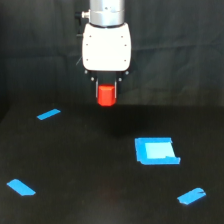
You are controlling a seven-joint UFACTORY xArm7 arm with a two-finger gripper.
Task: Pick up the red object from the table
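From the exterior view, I see the gripper hanging below its white housing, its two dark fingers clamped on either side of the red object. The red object sits between them with its lower part poking out beneath the fingertips, and it appears clear of the bench, with a dim shadow on the dark surface below and slightly to the exterior view's right of the gripper.

I judge the pick to be largely made, so what matters now is keeping it. I would hold the squeeze steady and raise the arm straight, without tilt or sideways swing, since the fingers seem to grip only the upper part of the block and a jerk could let it slide out.

Below and to the exterior view's right of the gripper lies a blue square patch; blue tape strips lie lower on either side, well apart from the load.
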